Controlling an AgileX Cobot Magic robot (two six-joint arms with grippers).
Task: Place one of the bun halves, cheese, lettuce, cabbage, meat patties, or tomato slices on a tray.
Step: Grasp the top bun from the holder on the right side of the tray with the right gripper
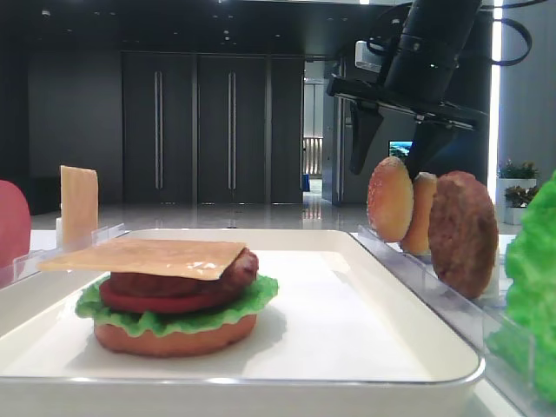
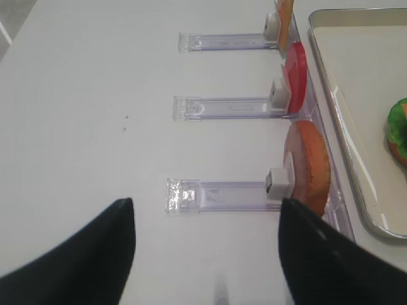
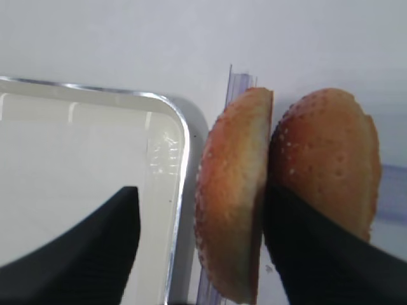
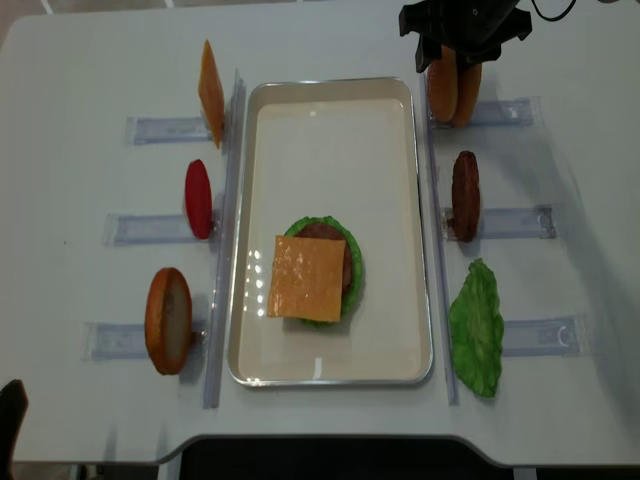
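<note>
Sesame bun half (upright) between right gripper fingers.

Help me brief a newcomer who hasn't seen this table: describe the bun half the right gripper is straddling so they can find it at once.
Start at the large white rectangular tray; just past its far right corner two golden-tan sesame-speckled domed bun halves stand on edge in a clear plastic rack. The one meant is nearer the tray, between the open fingers of the black right gripper. Its neighbour stands outside them, farther from the tray.
</note>
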